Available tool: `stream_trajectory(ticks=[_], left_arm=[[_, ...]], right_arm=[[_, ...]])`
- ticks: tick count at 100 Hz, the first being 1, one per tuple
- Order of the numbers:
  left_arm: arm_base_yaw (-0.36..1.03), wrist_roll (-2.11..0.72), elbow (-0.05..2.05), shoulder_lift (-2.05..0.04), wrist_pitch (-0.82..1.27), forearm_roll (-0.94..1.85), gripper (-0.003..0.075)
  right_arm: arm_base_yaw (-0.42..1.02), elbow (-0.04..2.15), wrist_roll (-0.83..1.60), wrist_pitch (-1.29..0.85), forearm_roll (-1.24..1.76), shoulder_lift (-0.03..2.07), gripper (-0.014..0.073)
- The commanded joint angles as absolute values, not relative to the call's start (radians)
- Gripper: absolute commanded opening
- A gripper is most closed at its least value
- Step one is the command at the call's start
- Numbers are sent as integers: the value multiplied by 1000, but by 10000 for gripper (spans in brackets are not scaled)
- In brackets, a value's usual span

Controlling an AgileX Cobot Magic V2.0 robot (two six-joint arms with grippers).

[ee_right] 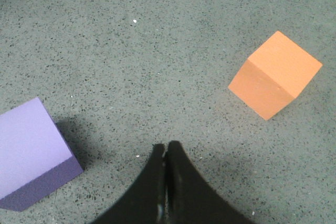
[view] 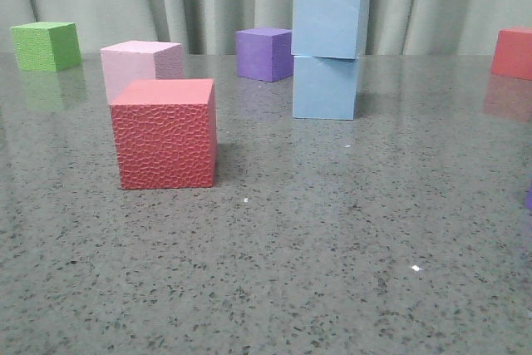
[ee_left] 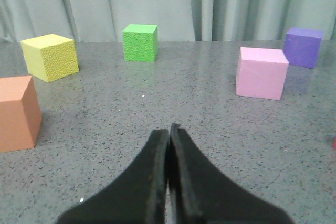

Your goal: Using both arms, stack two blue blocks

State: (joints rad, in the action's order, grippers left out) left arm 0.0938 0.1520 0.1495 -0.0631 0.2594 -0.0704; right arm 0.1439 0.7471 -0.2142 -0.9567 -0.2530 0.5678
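Blocks of pale blue stand stacked in the front view toward the back of the speckled grey surface; the upper blue block sits on the lower blue block, turned slightly and shifted a little to the right, so the edges do not line up; a purple cube stands just left of the stack and somewhat behind it; a pale pink cube is further left, with a textured red cube in front of it, and a green cube is at the far left; no gripper touches the stack; the left gripper is closed on nothing, its black fingers pressed together above the surface; the right gripper is likewise closed and empty, between a lilac cube and an orange cube.
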Motion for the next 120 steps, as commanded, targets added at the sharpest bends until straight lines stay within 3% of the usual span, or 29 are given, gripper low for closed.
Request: stream_trajectory(ticks=[1,46,120], left_arm=[[64,144,127,-36,153,-47,-19],[49,144,-30,39,0,-51,-19],[74,144,-30,39,29,-52,-19]], right_arm=[[138,769,-201,-892,-273,570,-69],[138,769,-201,-892,-273,570,-69],[138,769,-201,-892,-273,570,-69]])
